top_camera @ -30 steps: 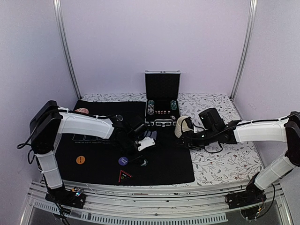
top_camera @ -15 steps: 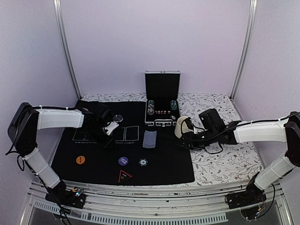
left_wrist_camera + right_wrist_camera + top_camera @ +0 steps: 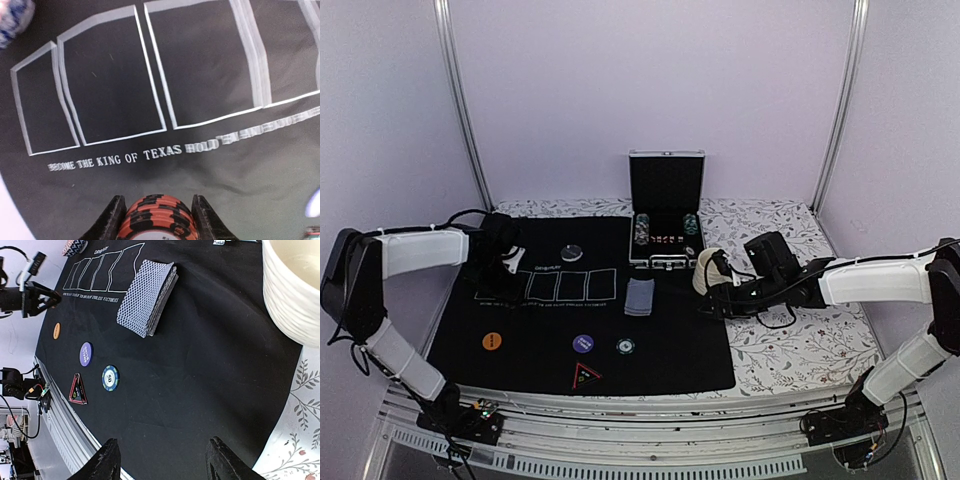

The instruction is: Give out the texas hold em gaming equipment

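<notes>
My left gripper [image 3: 157,223] is shut on a small stack of red-and-black poker chips [image 3: 159,216], held just above the black Texas hold'em mat [image 3: 210,70]. From above, the left gripper [image 3: 500,288] hangs over the mat's left side, beside the printed card boxes. A deck of blue-grey-backed cards [image 3: 147,295] lies mid-mat, also seen as the deck [image 3: 639,296]. A green-and-white chip [image 3: 110,378], a purple button [image 3: 86,354] and an orange button [image 3: 57,330] lie nearer the front. My right gripper [image 3: 165,462] is open and empty above the mat's right edge.
A cream mug [image 3: 292,285] stands just right of the mat, close to the right gripper [image 3: 708,303]. An open metal case [image 3: 666,225] with more chips sits at the back. A red triangle marker [image 3: 584,377] and a round black button [image 3: 572,253] lie on the mat.
The left arm has swung from the mat's middle, near the deck and green chip, over to the mat's left side. The right arm has not moved.
</notes>
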Tool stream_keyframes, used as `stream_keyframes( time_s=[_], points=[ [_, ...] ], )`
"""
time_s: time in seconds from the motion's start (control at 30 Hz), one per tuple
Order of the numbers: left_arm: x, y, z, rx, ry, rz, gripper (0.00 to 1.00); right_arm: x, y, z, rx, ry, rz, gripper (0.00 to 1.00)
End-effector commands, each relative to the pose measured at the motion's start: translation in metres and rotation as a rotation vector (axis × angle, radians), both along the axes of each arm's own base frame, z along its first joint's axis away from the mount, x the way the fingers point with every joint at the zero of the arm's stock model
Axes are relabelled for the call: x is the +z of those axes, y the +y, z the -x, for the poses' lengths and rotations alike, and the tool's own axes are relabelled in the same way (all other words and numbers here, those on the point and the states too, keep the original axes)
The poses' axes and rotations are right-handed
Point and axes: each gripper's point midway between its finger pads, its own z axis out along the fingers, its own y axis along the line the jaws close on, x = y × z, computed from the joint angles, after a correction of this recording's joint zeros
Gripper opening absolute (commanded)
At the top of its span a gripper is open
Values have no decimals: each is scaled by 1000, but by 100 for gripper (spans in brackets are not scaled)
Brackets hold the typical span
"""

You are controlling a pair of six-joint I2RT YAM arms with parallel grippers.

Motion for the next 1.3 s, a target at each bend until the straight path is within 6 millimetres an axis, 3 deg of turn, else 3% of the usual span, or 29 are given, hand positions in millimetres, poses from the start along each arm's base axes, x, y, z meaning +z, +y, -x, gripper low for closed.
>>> stream_keyframes(
  time_s=[0.0,0.13,0.23,0.37,0.7,1.07,1.17,1.27],
  points=[
    [36,12,-11,145,-138,-6,0,12,3,-4,23,-46,-33,60],
    [23,47,-12,312,-104,40,0,17,5,-5,31,-57,-47,60],
    [31,67,-16,466,-201,147,0,20,7,-5,37,-62,-53,60],
    [39,94,-13,580,-278,126,0,24,8,-7,42,-72,-59,60],
    [-10,142,31,858,-209,124,0,30,7,-8,40,-85,-63,60],
    [-31,145,46,905,-172,105,0,32,5,-10,35,-93,-63,60],
    [-34,141,47,906,-165,131,11,34,6,-10,40,-94,-70,60],
    [-43,136,53,913,-152,157,12,36,6,-10,43,-99,-73,60]
  ],
)
